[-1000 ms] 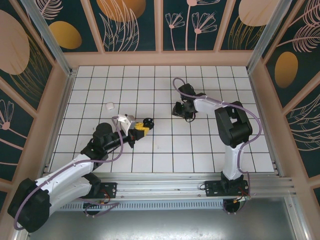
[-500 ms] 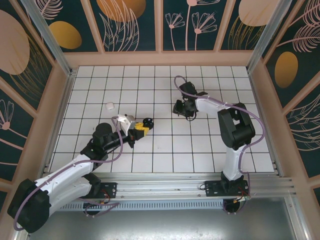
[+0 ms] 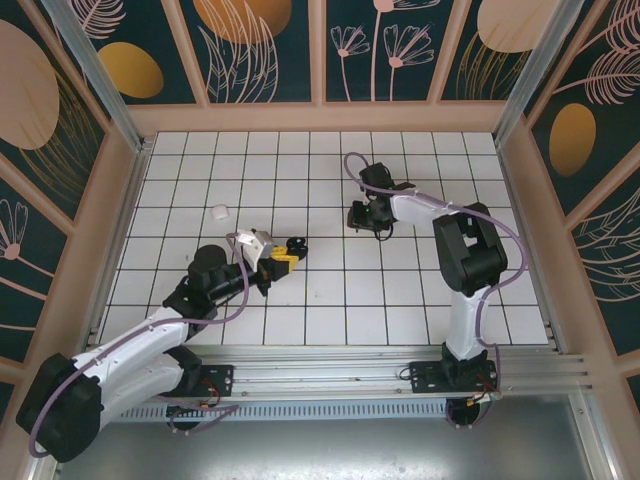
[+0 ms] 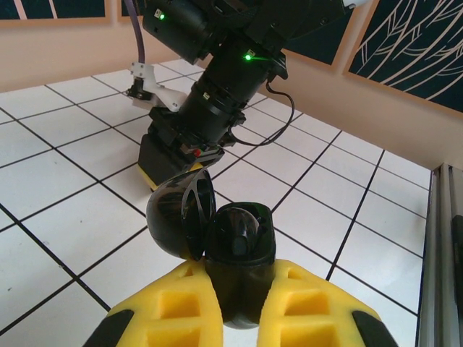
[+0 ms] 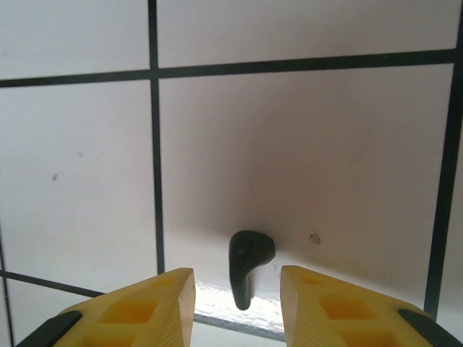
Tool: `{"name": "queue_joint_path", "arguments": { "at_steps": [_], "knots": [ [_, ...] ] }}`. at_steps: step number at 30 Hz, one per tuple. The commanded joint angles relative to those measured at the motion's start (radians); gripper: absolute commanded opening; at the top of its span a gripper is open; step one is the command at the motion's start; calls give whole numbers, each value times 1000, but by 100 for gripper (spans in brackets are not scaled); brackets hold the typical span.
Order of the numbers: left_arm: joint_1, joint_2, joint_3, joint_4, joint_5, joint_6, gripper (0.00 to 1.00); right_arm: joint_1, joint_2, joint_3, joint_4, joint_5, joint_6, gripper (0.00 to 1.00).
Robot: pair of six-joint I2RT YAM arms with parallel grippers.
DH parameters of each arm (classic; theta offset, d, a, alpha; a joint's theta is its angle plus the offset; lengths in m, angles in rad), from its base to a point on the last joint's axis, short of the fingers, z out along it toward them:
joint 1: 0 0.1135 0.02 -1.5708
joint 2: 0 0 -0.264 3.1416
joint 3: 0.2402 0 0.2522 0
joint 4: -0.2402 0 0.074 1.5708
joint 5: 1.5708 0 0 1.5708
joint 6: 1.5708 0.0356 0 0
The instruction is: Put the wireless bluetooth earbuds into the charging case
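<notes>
**A:** What's on the left?

**B:** The left pincer (image 4: 242, 293) is clenched on the open black charging case (image 4: 239, 242), with its lid tipped back.

**A:** And the right?

**B:** The right pincer (image 5: 236, 283) hangs part-open astride a black earbud (image 5: 249, 254) lying on the surface (image 5: 79, 181), well apart from the case. It should drop squarely and close gently across the bud's body.

**A:** The setting?

**B:** White tiles with dark grout. A small white object (image 3: 218, 211), possibly another bud, sits at the left. The walls (image 3: 250, 40) are leaf-painted.

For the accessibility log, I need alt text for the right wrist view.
A small black earbud lies on a white tile between the right claw's two yellow fingers, standing apart and not touching it. Dark grout lines cross the tiles around it.
</notes>
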State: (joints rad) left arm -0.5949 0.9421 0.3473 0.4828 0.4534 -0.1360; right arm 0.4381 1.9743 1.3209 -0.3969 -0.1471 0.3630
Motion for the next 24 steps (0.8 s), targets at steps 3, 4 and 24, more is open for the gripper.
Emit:
{"name": "queue_joint_path", "arguments": {
  "at_steps": [3, 4, 24],
  "knots": [
    [-2, 17, 45, 0, -6, 19, 0, -3, 40, 22, 5, 15, -39, 36],
    [-2, 19, 46, 0, -6, 19, 0, -3, 45, 24, 4, 17, -39, 36],
    [-3, 27, 49, 2, -10, 16, 0, 36, 121, 108, -80, 86, -1, 23]
  ]
}}
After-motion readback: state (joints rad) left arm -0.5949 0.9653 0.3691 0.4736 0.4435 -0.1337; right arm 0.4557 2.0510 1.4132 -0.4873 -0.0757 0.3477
